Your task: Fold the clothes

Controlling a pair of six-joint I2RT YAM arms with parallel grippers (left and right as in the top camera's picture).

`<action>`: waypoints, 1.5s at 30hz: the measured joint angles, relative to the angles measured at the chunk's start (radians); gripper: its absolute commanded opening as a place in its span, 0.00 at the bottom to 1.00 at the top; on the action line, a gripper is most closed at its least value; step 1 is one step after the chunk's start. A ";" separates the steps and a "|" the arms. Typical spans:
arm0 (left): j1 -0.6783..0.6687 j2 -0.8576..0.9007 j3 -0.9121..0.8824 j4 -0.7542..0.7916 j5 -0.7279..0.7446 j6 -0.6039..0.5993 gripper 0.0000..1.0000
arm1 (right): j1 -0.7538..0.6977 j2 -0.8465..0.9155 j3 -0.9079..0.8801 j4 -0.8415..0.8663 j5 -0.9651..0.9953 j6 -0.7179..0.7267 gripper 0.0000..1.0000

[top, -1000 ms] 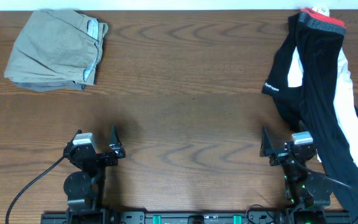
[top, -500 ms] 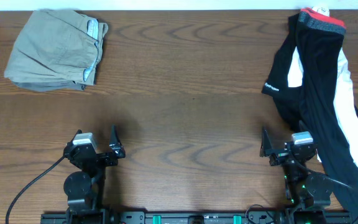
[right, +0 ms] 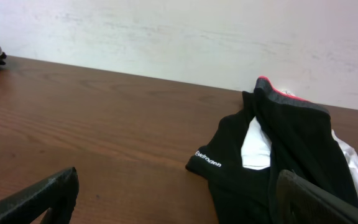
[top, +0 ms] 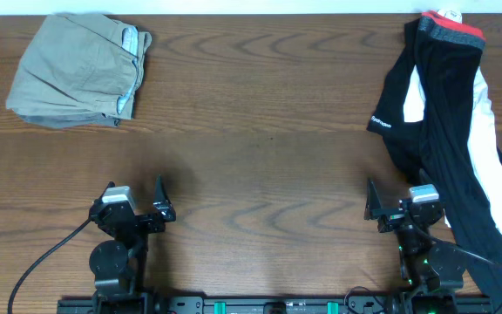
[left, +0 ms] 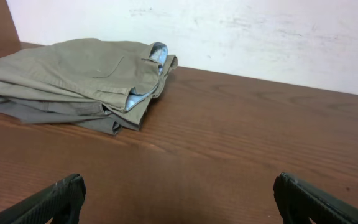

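The black athletic pants [top: 447, 122] lie loosely along the table's right side, grey-and-red waistband at the far edge, a small white logo [top: 380, 123] on the left flap. They also show in the right wrist view [right: 278, 155], ahead and to the right. A white garment [top: 486, 148] lies partly under them. My right gripper [top: 396, 209] is open and empty near the front edge, just left of the pants' lower leg. My left gripper [top: 135, 209] is open and empty at the front left, far from the pants.
Folded khaki-tan trousers [top: 81, 70] with light-blue lining sit at the far left corner, also in the left wrist view [left: 79, 81]. A white wall runs behind the brown wooden table [top: 260, 131]. A black cable [top: 46, 262] trails from the left arm.
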 measured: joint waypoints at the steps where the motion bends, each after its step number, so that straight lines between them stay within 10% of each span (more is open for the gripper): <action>1: 0.000 0.000 0.000 0.000 0.000 0.000 0.98 | 0.000 0.000 0.000 0.000 0.000 0.000 0.99; 45: 0.000 0.000 0.000 0.009 -0.003 0.000 0.98 | 0.000 0.000 0.000 0.031 0.023 0.000 0.99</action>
